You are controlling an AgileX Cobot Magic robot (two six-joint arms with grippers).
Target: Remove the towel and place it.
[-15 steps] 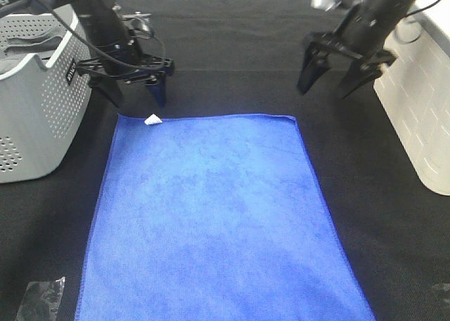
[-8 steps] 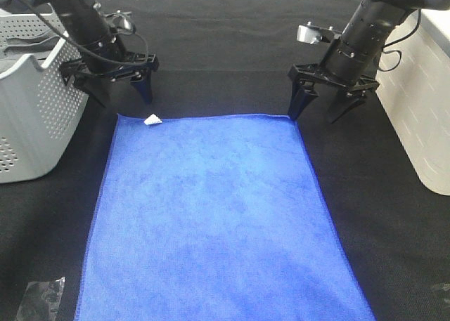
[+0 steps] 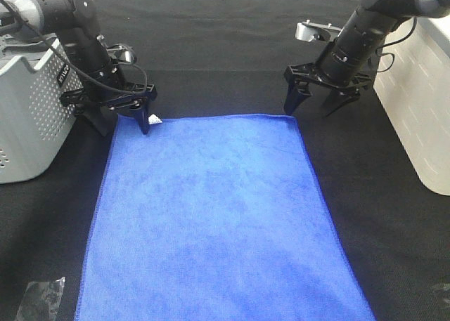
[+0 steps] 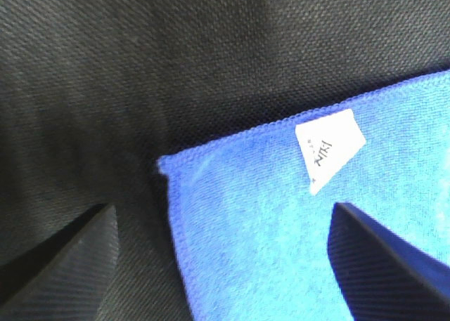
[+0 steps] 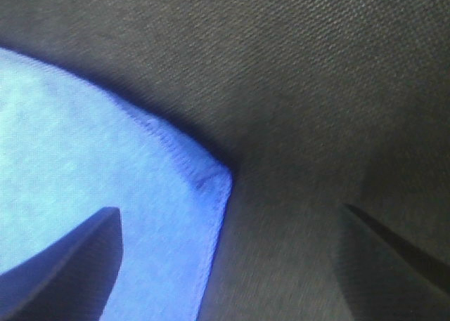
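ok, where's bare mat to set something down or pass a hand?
Bare mat beyond the towel's far hem, between left gripper and right gripper; also between towel and white bin. Crowded near the grey basket, at the tagged corner.

A black woven cloth [image 3: 232, 47] covers the whole work surface, and its coarse weave shows up close in both wrist views. Faint creases run across it beyond the left gripper [image 3: 124, 126] and the right gripper [image 3: 309, 112]. A grey perforated basket [image 3: 28, 138] stands just outside the left gripper, on the side away from the right one. A white bin [image 3: 422, 131] with a brick-like relief stands outside the right gripper. Well apart from the left gripper, toward the camera, lies a crumpled scrap of clear plastic [image 3: 41, 298]. The light is soft and even.
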